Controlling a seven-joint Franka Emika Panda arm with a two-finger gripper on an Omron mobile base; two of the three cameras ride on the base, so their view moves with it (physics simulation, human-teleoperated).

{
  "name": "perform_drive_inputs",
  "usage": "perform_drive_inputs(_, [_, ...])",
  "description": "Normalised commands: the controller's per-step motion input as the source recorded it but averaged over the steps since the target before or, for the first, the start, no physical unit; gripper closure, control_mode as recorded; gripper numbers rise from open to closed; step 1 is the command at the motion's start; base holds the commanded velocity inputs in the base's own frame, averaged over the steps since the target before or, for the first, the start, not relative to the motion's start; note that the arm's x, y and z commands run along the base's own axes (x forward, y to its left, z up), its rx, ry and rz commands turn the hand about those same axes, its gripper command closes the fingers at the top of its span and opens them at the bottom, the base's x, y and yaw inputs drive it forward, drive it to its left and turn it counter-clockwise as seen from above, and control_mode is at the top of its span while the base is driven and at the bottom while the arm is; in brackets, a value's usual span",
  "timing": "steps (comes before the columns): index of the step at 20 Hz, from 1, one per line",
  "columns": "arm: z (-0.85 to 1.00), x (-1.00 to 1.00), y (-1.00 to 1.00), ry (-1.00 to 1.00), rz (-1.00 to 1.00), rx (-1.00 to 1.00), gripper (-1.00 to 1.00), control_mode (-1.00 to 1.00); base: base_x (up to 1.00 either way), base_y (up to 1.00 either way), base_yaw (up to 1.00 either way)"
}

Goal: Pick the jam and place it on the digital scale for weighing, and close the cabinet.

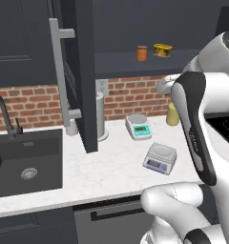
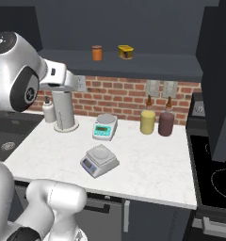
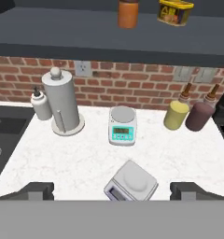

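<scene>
My claw (image 3: 112, 191) is spread wide with nothing between its tips, hanging above the front of the bench and looking over it at the brick wall. Directly ahead of it sits the digital scale (image 3: 131, 181), near the bench's front edge, its silver platform bare. Behind that, towards the back of the bench, is the white scale (image 3: 122, 125) with the teal panel, which I must not confuse with my target.

The jam (image 3: 128, 12) stands upright on the cabinet shelf (image 3: 53, 35) above the bench, near the shelf's front edge, with the flat yellow tin (image 3: 175, 11) just beside it but apart. I judge the step in hand to be the reach up for the jar. To do it well I would rise level with the jar's body, come in straight from the front, keep clear of the tin, and close below the lid.

The left base view shows the cabinet door (image 1: 81, 71) swung out, edge-on, with its bar handle (image 1: 60, 71). The right base view instead gives me the pale yellow canister (image 2: 148, 122) and dark jar (image 2: 165, 124) at the bench's back right.
</scene>
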Motion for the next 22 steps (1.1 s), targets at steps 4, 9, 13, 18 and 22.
perform_drive_inputs(4, [0.59,0.01,-0.09,-0.02,0.0,0.0,-1.0,-1.0,0.0,0.0,0.0])
perform_drive_inputs(9, [0.27,0.14,-0.02,-0.12,0.0,0.0,-1.0,-1.0,0.0,0.0,0.0])
perform_drive_inputs(13, [0.0,0.33,0.0,-0.16,-0.01,0.0,-1.0,-1.0,0.0,0.0,0.0])
perform_drive_inputs(18, [-0.06,0.35,0.0,-0.06,-0.02,0.0,-1.0,-1.0,0.0,0.0,0.0])
perform_drive_inputs(22, [-0.01,0.41,0.0,-0.07,0.0,0.0,-1.0,-1.0,0.0,0.0,0.0])
